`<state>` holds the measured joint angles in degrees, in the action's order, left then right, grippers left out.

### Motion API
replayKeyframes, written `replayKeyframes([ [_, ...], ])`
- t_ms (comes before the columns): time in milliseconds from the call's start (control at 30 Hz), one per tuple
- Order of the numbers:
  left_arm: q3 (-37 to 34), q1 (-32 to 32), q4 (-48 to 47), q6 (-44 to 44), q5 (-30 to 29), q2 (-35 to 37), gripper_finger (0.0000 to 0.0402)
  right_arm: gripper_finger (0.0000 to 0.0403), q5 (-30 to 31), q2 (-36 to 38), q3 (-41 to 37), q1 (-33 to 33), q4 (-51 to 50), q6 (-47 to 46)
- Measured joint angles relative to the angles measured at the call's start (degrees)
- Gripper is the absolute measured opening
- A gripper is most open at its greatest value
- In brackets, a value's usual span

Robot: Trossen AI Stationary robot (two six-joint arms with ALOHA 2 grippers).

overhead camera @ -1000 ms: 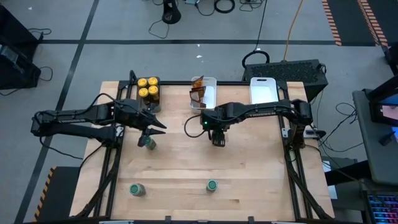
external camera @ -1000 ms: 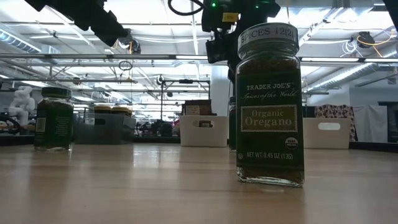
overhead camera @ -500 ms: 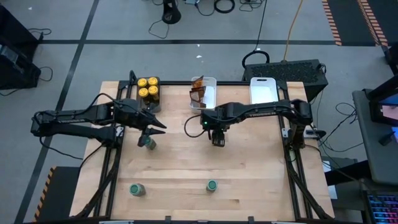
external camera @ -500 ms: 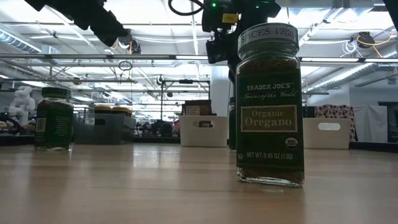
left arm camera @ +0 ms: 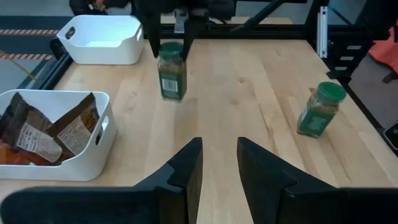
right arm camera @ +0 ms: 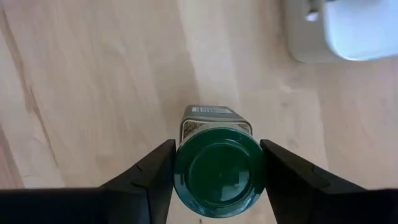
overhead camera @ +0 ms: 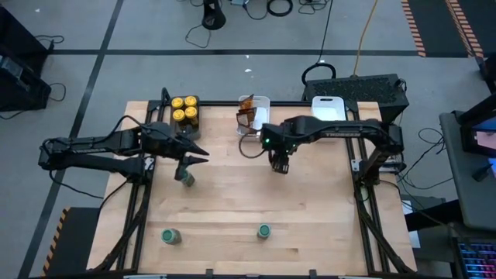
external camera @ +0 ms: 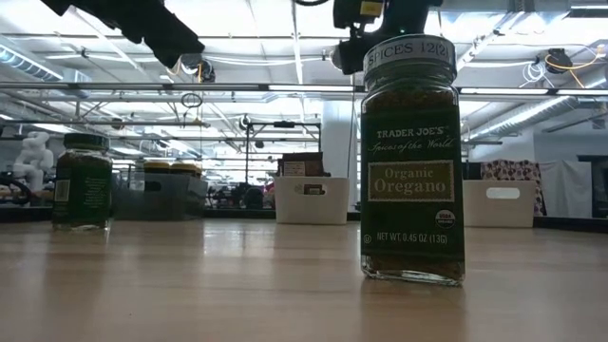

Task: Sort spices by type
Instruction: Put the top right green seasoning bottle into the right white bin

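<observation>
Right hand (right arm camera: 217,180) clamped on a green-lidded jar (right arm camera: 219,171), fingers pressed on either side at lid level, seen from directly above. In the high view, same right hand (overhead camera: 280,165) over the table (overhead camera: 310,201) centre, just in front of the white packet tray (overhead camera: 264,105); jar beneath it mostly hidden. From the left wrist view, that jar (left arm camera: 171,70) hangs upright between the fingers, base apparently just clear of the wood, though contact cannot be ruled out.

Left hand (left arm camera: 217,168) empty, fingers a narrow gap apart, hovering over the table's left-centre beside another green-lidded jar (overhead camera: 187,179). Two more near the front edge: one front-left (overhead camera: 170,235), one front-centre (overhead camera: 264,231). Four yellow-lidded jars (overhead camera: 184,108) packed in the dark tray (overhead camera: 191,124) at the back left. Brown-orange packets (overhead camera: 246,112) lying in the white packet tray. Empty white tray (overhead camera: 327,111) at the back right, probably meant for the green lids.

Handling, judged: small jar of dried oregano (external camera: 412,161), likely glass, so rigid, light, smooth-walled, top-heavy only slightly. Squarish body under a round lid. Grip at the lid or shoulder sensible: ribbed plastic less slippery than glass. Breakable if dropped or knocked; set down upright, low release. Packets, by contrast, soft and crinkly, better pinched by an edge.
</observation>
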<state>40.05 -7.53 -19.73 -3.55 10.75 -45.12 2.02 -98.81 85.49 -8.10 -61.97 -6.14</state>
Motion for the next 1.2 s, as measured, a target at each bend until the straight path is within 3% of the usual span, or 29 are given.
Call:
replayKeyframes([
  [233,0.0,0.0,0.28,-0.02,-1.06,-0.02,0.0105,0.0191,0.3,5.75,0.07,-4.16,-1.46,-3.92],
  [433,-0.01,0.0,-0.06,0.75,-1.3,0.0,0.0105,0.0192,6.82,11.18,0.12,-8.54,-4.69,-9.56],
  [633,0.0,0.0,-0.07,1.62,-2.93,0.0,0.0105,0.0191,7.45,14.82,0.13,-15.1,-7.57,-13.59],
  [1200,0.0,0.0,1.32,4.83,-7.61,-0.28,0.0105,0.0192,8.55,15.87,0.13,-35.79,-10.25,-12.14],
])
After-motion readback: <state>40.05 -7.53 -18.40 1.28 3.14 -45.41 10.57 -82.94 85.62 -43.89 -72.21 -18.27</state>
